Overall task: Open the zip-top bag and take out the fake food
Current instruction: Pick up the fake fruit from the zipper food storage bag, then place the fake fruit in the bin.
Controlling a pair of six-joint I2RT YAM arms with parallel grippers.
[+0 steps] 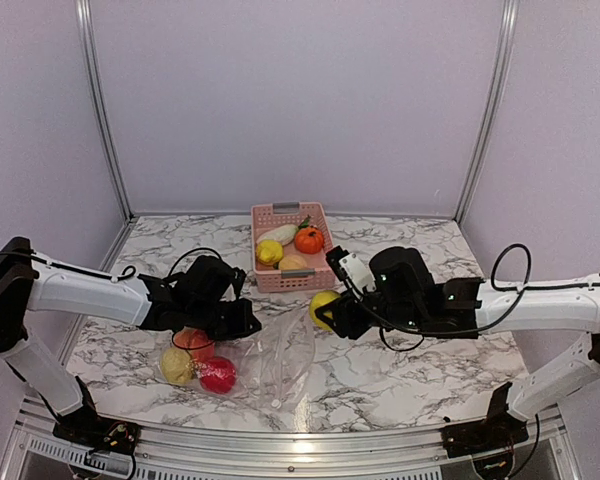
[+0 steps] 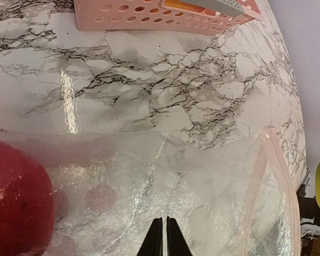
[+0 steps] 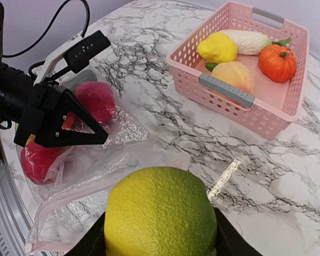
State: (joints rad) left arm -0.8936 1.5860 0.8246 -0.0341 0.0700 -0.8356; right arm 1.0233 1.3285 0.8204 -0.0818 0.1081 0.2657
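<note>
Marble table (image 1: 420,370): right gripper (image 1: 328,312) clamps a yellow-green fruit (image 3: 160,213), pink basket (image 1: 280,283) beyond it, glossy skin may slip; left gripper (image 1: 246,325), pinched shut on zip-top bag (image 1: 280,360) beneath, may lose the film.

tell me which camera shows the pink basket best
The right wrist view: the pink basket sits whole and close, and the fake food inside it is easy to tell apart. Top external shows it whole but small and distant. Left wrist catches only a strip of its slotted wall at the top edge.
</note>
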